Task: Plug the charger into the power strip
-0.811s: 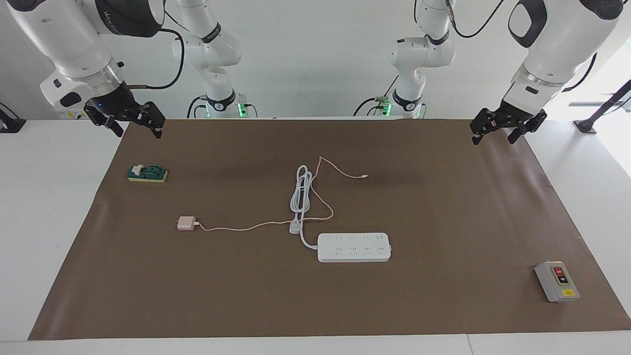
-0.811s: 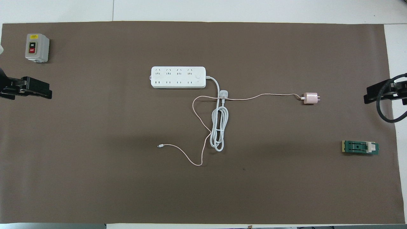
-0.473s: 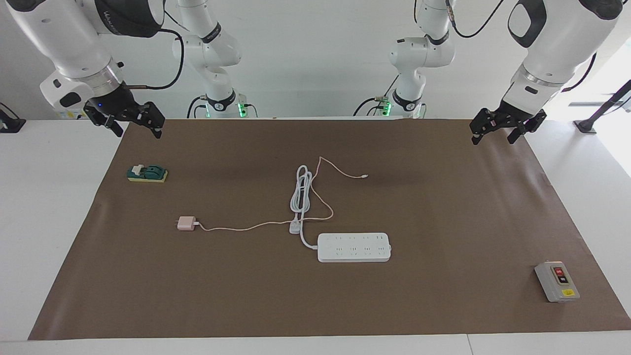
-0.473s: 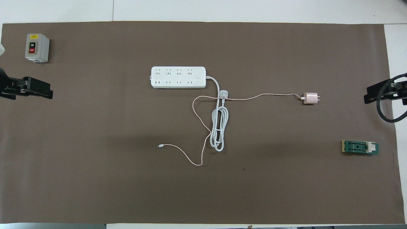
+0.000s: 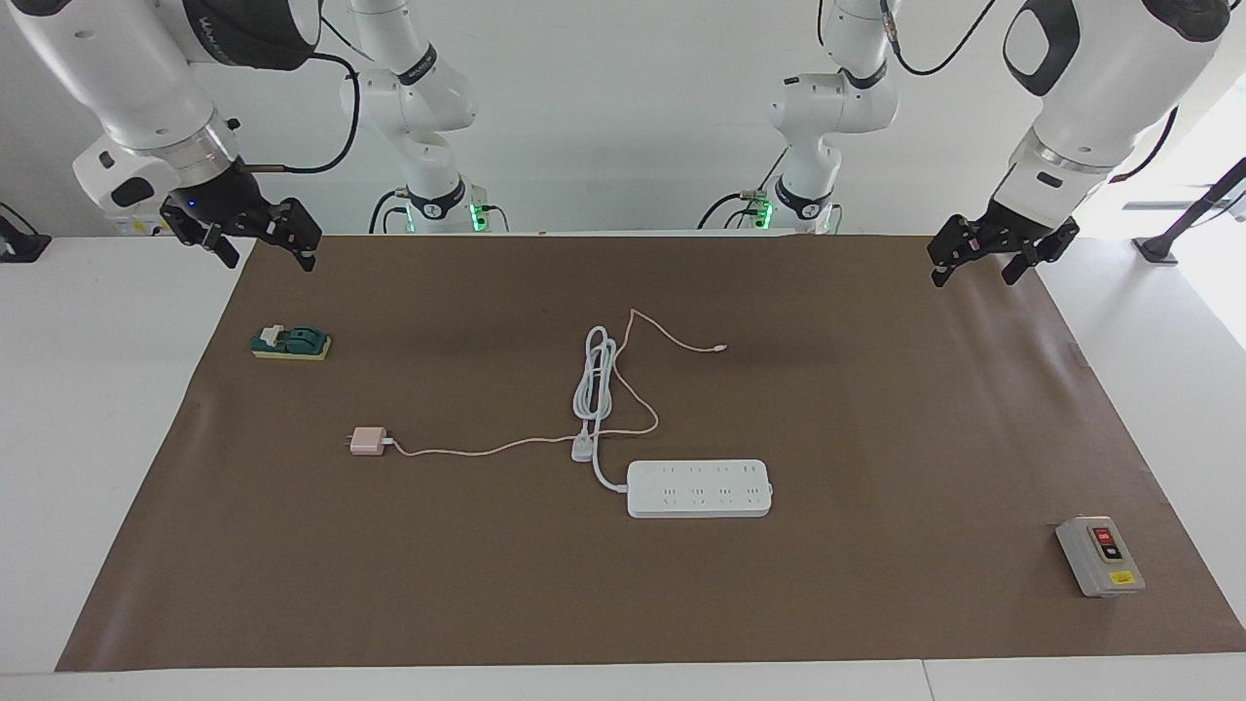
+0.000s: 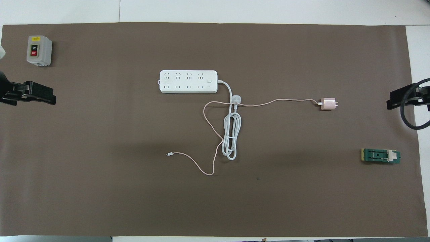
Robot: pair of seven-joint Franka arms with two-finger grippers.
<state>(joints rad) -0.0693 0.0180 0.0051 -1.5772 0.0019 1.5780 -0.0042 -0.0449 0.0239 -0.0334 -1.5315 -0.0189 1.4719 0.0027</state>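
Reaching should fall to the right gripper [image 5: 260, 243], spread and empty like the left gripper [image 5: 1004, 259]; take the charger [image 5: 367, 441], toward the right arm's end beside the power strip [image 5: 699, 488], by its flat sides, prongs clear.

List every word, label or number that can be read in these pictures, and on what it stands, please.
"OFF": on the red button of the grey switch box, faint.
Black button above it: white mark, too small to read.
Yellow sticker on the box: too small to read.
Right arm's dark upper casing: white lettering, too blurred to read.
Power strip, charger: no readable text.
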